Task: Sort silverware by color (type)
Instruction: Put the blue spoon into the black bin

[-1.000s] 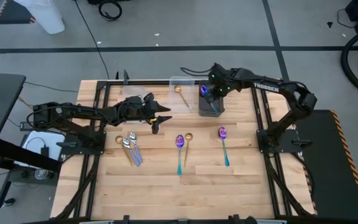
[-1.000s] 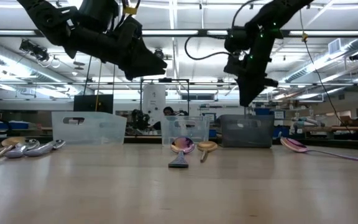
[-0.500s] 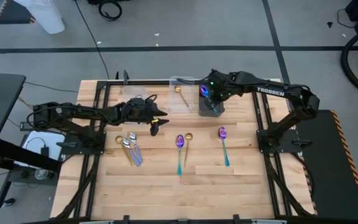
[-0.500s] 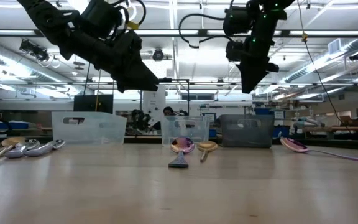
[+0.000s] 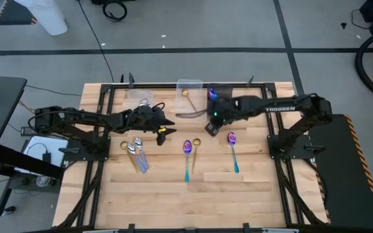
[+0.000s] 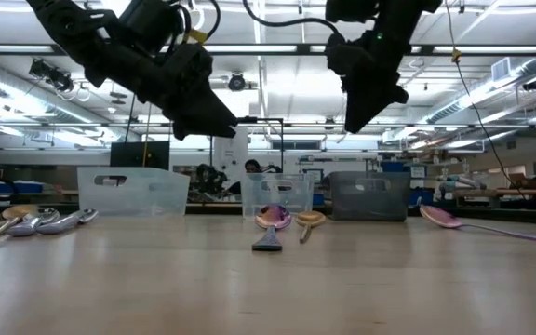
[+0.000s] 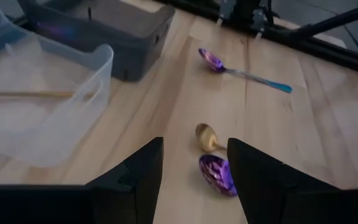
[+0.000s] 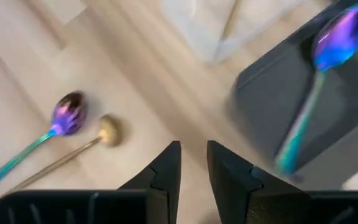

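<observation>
Wooden slatted table (image 5: 173, 188) on a black frame, grey floor around it, workshop hall with ceiling lights behind in the low view. Along the far edge three bins: clear bin (image 5: 137, 98) toward the left with silver pieces inside, clear bin (image 5: 189, 87) in the middle holding a gold spoon (image 5: 188, 97), dark bin (image 5: 217, 97) beside it holding an iridescent purple spoon (image 8: 321, 73) with teal handle. Left pincer (image 5: 164, 131) raised over the table just in front of the left clear bin, fingers (image 7: 138, 177) standing apart, nothing between them. Right pincer (image 5: 208, 129) raised in front of the dark bin, fingers (image 8: 166, 171) a narrow gap apart, nothing clamped. On the table: cluster of silver spoons (image 5: 136, 154) with a gold one (image 5: 128, 153) at the left; purple-blue spoon (image 5: 187, 158) and gold spoon (image 5: 195, 150) lying side by side near the middle; another purple-blue spoon (image 5: 232, 149) well to the right, bowl toward the bins
</observation>
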